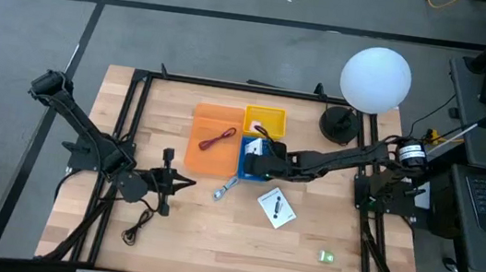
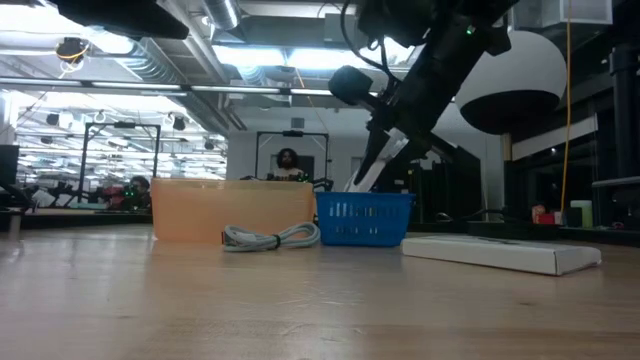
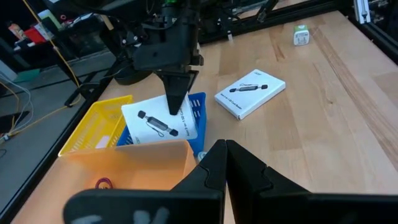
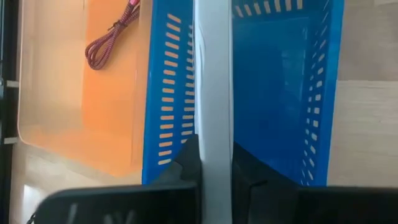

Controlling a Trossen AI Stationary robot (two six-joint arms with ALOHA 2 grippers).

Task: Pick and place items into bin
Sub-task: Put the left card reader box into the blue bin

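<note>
The right gripper (image 1: 265, 164) hung over the blue bin (image 1: 250, 161) in the middle of the table (image 1: 211, 244). Its fingers were pinched tight on a white box (image 3: 160, 122) with a black mark on it. The box was tipped on its edge, with its low end down in the bin, and the right wrist view showed its thin white side squeezed between the two dark fingers. It looked like the box was just about to be let go.

The red cable (image 1: 218, 139) already lay in the orange bin (image 1: 212, 142), right beside the blue one. Something small and pale sat in the yellow bin (image 1: 264, 120) behind them, too small to tell what.

Some things were left on the table. A second white box (image 1: 277, 207) lay flat, near the bins. The grey cable (image 1: 226, 187) lay just in front of the bins. A little green piece (image 1: 328, 256) sat well apart, close to the front edge. The black cable (image 1: 135, 228) lay near the left arm.

The left gripper (image 1: 183, 182) waited high by the table's left side, its fingers pressed together with nothing in them.

I think the job was about half done.
</note>
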